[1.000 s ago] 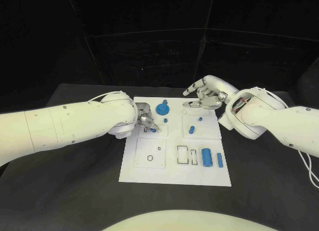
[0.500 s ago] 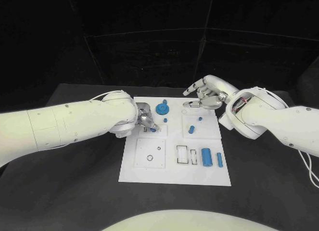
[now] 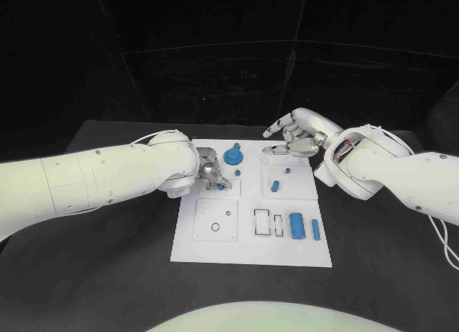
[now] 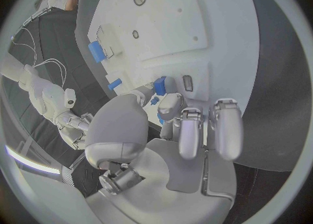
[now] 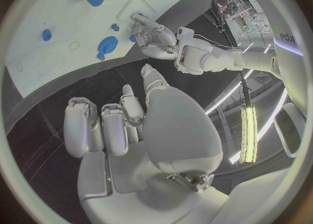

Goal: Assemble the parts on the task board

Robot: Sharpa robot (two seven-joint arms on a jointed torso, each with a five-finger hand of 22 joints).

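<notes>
The white task board lies in the middle of the black table. My left hand hovers over the board's left middle, closed but holding nothing, above a small blue part that sits on the board. My right hand hangs over the board's far right corner, fingers loosely apart, holding nothing. On the board sit a round blue part, a small blue stud, a short blue peg, a thick blue cylinder and a thin blue pin.
Empty outlined slots and a small hole mark the board's near half. Bare black table surrounds the board. Both white forearms reach in over the table's left and right sides.
</notes>
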